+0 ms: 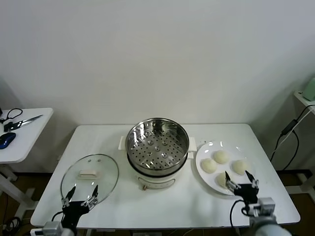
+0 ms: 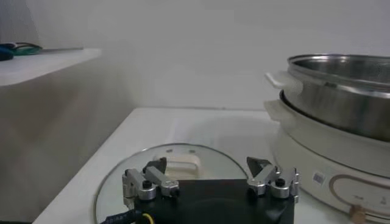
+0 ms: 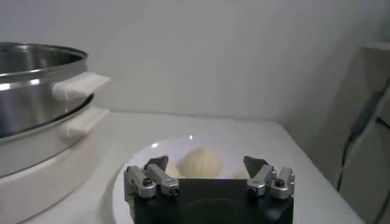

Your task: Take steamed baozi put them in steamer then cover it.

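Several cream-white baozi (image 1: 221, 157) lie on a flat white plate (image 1: 203, 154) at the right of the white table. The steel steamer (image 1: 157, 142) with its perforated tray stands open in the middle on its white base. The clear glass lid (image 1: 89, 177) with a white handle lies flat at the left. My right gripper (image 1: 241, 178) is open, well above the plate's near edge, with a baozi (image 3: 202, 162) just beyond its fingers. My left gripper (image 1: 79, 194) is open and empty at the lid's near edge; the lid (image 2: 177, 163) lies just beyond it.
A side table (image 1: 19, 135) at the far left holds scissors and a blue mouse. A cable hangs at the far right by a shelf (image 1: 305, 98). The steamer's side handles (image 3: 79, 85) stick out toward the plate. The table's front edge is under both grippers.
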`<state>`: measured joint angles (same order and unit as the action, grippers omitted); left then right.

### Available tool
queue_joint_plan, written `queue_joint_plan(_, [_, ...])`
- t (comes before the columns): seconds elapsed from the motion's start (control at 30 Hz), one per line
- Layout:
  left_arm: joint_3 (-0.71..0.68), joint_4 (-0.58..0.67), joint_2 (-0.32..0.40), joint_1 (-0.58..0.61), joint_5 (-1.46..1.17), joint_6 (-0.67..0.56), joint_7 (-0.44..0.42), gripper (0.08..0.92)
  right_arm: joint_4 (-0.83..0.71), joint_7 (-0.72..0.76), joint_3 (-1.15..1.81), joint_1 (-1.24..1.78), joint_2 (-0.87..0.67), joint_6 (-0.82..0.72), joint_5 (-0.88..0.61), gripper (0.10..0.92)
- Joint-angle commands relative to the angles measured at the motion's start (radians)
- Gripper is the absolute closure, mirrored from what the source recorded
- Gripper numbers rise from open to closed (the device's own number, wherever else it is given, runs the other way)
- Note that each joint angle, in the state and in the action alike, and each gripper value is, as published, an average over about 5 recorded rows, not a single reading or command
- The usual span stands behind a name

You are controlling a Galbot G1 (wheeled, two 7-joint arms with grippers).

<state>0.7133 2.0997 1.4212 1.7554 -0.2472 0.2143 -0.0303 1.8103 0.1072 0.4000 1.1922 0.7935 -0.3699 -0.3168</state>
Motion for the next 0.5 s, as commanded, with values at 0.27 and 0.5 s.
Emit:
queue_joint_plan(0.27, [-0.027,0.030,0.001,0.037,0.023,-0.022,-0.009,0.177,-0.502,0.885,-0.836,-1.051,-0.439,0.336,0.303,0.203])
queue_joint_plan(0.5, [-0.033,0.031,-0.002,0.048,0.029,-0.028,-0.016,0.177,-0.681,1.094,-1.529,-1.670,-0.262,0.417,0.232,0.203])
